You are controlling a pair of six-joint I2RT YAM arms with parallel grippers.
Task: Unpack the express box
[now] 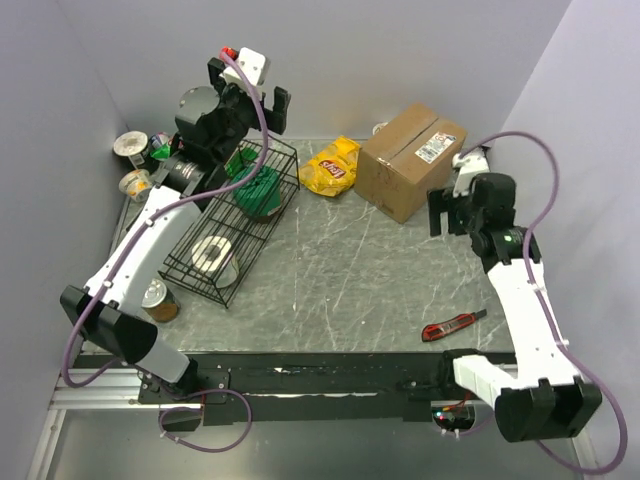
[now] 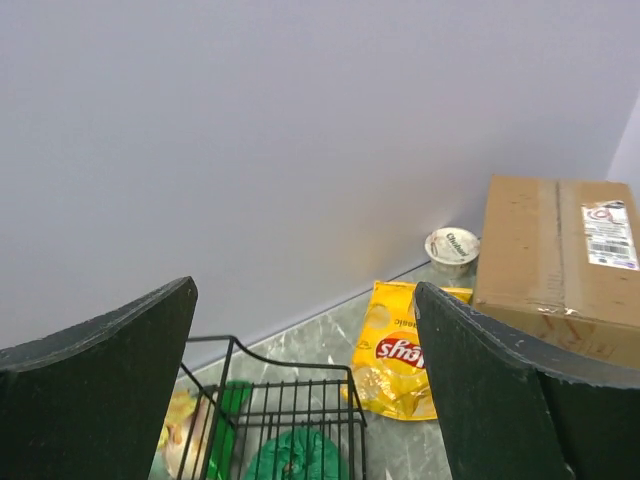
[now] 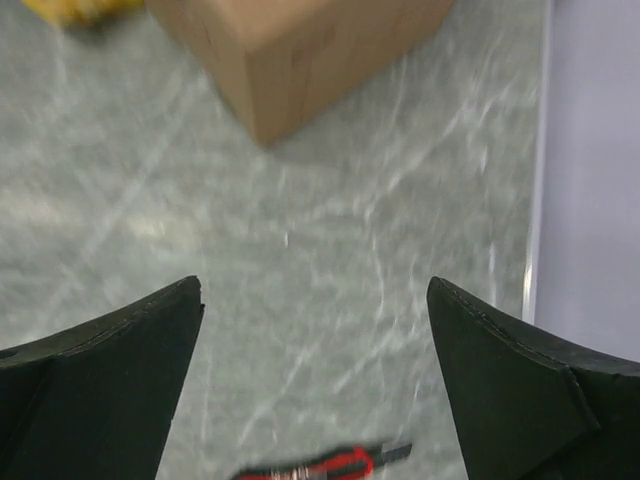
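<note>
The express box (image 1: 410, 160) is a brown carton with a white label, closed, at the back right of the table. It also shows in the left wrist view (image 2: 560, 265) and the right wrist view (image 3: 300, 50). My left gripper (image 1: 245, 100) is open and empty, raised over the far end of the black wire basket (image 1: 235, 215). My right gripper (image 1: 452, 212) is open and empty, just right of the box's near corner. A red and black utility knife (image 1: 453, 326) lies on the table near the right arm and shows in the right wrist view (image 3: 320, 465).
A yellow chip bag (image 1: 333, 166) lies left of the box. The basket holds a green item (image 1: 258, 190) and a white roll (image 1: 213, 253). Cups (image 1: 132, 147) and a can (image 1: 158, 300) stand at the left. A white cup (image 2: 452, 246) sits behind the box.
</note>
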